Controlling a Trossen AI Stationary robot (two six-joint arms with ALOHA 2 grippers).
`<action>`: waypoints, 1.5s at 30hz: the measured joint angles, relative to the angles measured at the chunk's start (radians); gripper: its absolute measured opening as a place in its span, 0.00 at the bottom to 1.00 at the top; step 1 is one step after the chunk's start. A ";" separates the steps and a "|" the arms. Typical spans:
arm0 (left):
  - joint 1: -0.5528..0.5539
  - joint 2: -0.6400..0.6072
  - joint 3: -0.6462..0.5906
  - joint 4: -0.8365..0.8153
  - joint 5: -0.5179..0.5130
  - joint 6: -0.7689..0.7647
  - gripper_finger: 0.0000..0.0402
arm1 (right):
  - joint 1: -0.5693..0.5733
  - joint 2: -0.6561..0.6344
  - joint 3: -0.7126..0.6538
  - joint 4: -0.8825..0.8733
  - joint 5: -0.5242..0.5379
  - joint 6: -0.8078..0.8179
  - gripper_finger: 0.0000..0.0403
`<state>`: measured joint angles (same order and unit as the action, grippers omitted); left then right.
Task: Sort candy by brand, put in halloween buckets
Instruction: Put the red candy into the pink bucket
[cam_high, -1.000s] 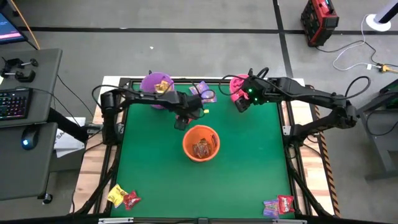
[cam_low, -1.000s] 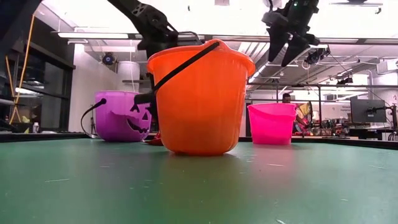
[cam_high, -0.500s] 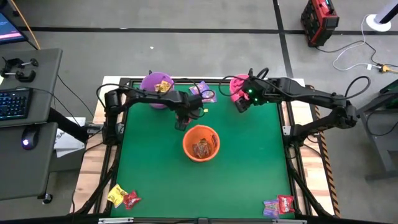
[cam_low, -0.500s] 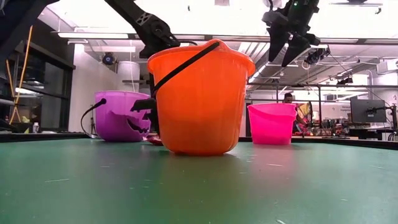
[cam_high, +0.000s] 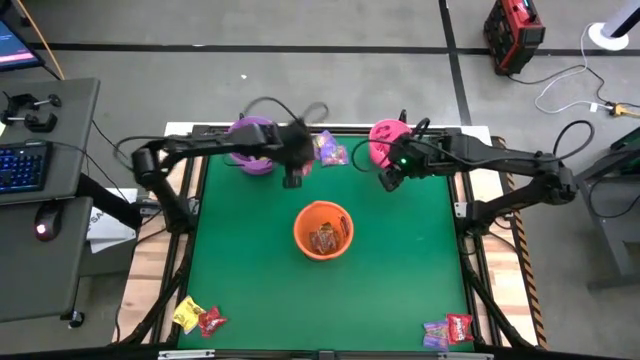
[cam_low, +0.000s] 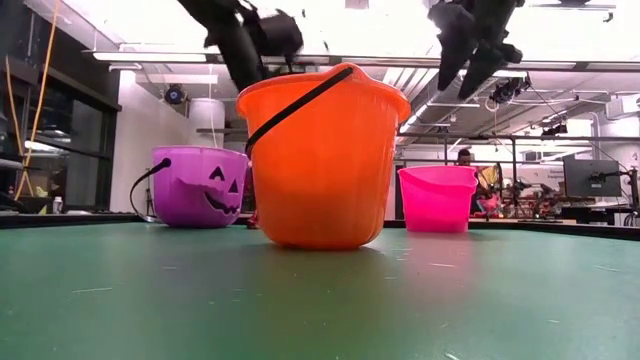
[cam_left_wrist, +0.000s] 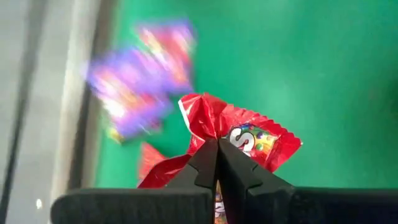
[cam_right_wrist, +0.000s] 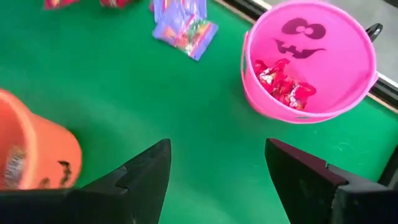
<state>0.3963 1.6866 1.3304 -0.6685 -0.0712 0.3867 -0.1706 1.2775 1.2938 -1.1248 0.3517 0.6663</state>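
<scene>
A red candy packet sits pinched in my left gripper, the two fingers pressed together on its crimped end, lifted off the green surface between the purple bucket and the loose purple packets beside it. I judge the packet light and soft: the wrapper crinkles and folds at the pinch, and the slick film could slide out if the hold is only on the frill, so the better hold is across the flat body or deep on the sealed edge.

From the purple bucket outward: the orange bucket stands toward the middle of the surface with brown-gold candy inside; the pink bucket stands along the same far edge as the purple one, on the other side of the loose packets, with red packets already in it. That is where I would expect this red one to belong.

My right gripper hangs just beside the pink bucket, on the side facing the orange one, its fingers spread wide and carrying nothing.

Farthest from the purple bucket, two small piles wait at the near corners of the surface: a yellow and red pair on the left arm's side, and a purple and red pair on the right arm's side.
</scene>
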 joint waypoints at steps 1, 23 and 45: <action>0.008 -0.031 0.000 0.040 0.005 -0.017 0.00 | 0.012 -0.012 0.000 0.002 0.016 0.021 0.63; -0.027 0.369 0.062 1.298 0.090 -0.833 0.00 | 0.095 -0.106 0.000 0.439 0.326 0.262 0.63; -0.023 0.772 0.728 0.793 0.004 -0.579 0.24 | 0.092 -0.106 0.000 0.450 0.284 0.023 0.63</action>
<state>0.3733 2.4582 2.0583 0.1250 -0.0668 -0.1928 -0.0784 1.1713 1.2938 -0.6743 0.6353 0.6891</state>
